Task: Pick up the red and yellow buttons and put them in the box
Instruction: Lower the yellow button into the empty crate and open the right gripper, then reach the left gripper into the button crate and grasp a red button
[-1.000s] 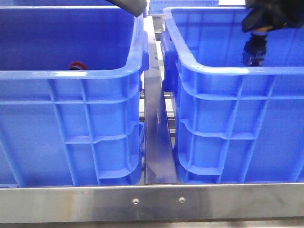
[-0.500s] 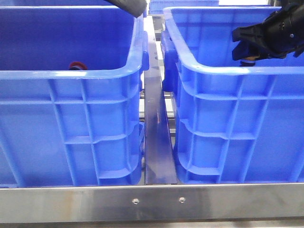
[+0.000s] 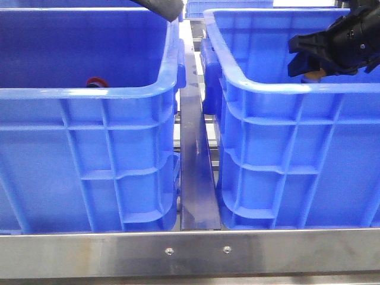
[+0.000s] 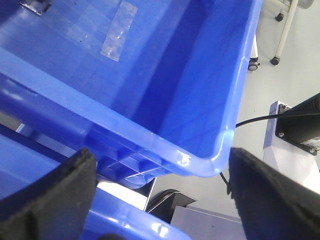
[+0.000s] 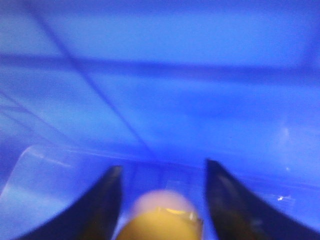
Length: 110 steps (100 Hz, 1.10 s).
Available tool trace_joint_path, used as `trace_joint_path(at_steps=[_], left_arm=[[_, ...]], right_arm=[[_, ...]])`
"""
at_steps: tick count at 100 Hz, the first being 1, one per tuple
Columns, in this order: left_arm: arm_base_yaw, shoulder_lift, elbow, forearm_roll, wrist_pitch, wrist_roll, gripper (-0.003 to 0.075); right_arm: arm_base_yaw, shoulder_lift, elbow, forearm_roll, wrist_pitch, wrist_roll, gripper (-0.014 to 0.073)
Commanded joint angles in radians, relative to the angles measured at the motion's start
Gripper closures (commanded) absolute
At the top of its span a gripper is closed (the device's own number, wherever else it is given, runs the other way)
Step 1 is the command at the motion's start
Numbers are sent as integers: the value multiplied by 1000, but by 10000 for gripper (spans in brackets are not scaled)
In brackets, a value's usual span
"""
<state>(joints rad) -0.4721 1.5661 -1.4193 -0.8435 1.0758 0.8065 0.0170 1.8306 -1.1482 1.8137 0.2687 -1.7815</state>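
Observation:
Two alike blue crates stand side by side. The red button (image 3: 95,82) lies inside the left crate (image 3: 89,95), just showing over its front rim. My right gripper (image 3: 301,58) hovers level at rim height over the right crate (image 3: 285,89), pointing left, open around the yellow button (image 3: 314,74). In the right wrist view the yellow cap (image 5: 162,222) sits between the dark fingers (image 5: 102,202), blurred. My left gripper (image 4: 160,200) is wide open and empty above crate rims (image 4: 220,156). Only a piece of the left arm (image 3: 160,6) shows in the front view.
A steel rail (image 3: 196,166) runs between the two crates and a steel bar (image 3: 190,252) crosses the front. Another blue crate (image 3: 228,7) stands behind. The left wrist view shows a crate floor with clear tape (image 4: 117,35) and grey floor beyond.
My right gripper came down from above the right crate's front rim to rim height, lowering the yellow button. The left arm has not moved.

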Motion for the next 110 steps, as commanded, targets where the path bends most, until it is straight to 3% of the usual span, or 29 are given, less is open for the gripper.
trace_joint_path(at_steps=[1,35,57,75,89,110], left_arm=[[-7,-41,-26,-54,-8,1,205],[-7,-41,-26,-54,13,1,205],[-3,-41,-38,1,13,1,206],[56,-41,-65,22,5,-82,207],[124,-41,-79,137,-74,-287,207],[152,-36,-79,548,-205,-644,217]], right_arm=[[-2,-45,-30,41,30,-13,85],[-2,-122,2,33,-8,-13,85],[-2,-296,133,32,-23,-13,85],[-2,-479,248,32,-22,-12,85],[-2,-618,321,33,-22,-9,85],[-2,-728,362,33,-23,-7,85]])
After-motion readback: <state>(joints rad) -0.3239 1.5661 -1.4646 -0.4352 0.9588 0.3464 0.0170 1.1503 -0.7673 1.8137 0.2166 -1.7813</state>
